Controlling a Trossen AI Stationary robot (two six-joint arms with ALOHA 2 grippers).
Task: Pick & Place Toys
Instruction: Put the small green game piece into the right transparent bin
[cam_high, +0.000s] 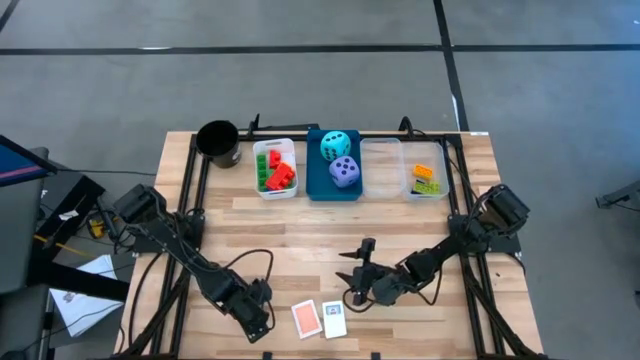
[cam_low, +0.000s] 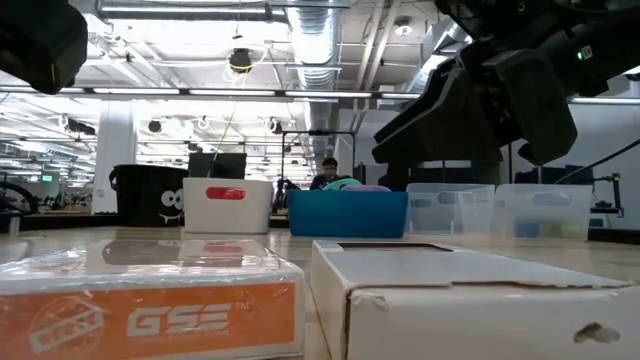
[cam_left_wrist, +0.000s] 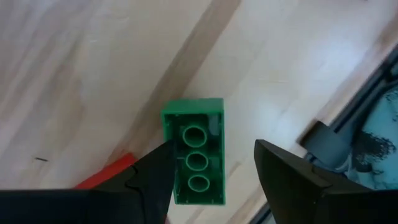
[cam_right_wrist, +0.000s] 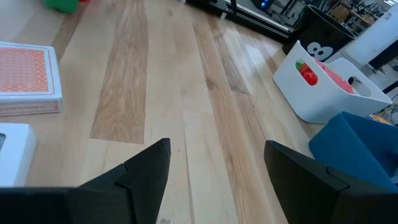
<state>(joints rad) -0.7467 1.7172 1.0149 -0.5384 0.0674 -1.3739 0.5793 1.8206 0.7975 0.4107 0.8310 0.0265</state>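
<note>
Across the top of the high view, bricks (cam_high: 277, 170) and dice (cam_high: 338, 158) already filled their bins; two cards (cam_high: 319, 319) remained at lower centre. Left tool (cam_left_wrist: 211, 174) stood half-open above a green brick (cam_left_wrist: 194, 149) (upside down, ungripped); right tool (cam_right_wrist: 214, 165) hung half-open, empty, above the counter (cam_high: 300, 240).

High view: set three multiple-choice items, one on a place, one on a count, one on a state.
1. The dice sit in: A) white bin B) clear bin C) blue bin
2. Cards on the table: A) two B) one C) four
3. The right fingers are: A) shut on a card B) open, empty C) shut on a die
Answers: 1 C, both dice lie inside blue walls; 2 A, an orange one and a white one lie side by side; 3 B, bare wood shows between them.
</note>
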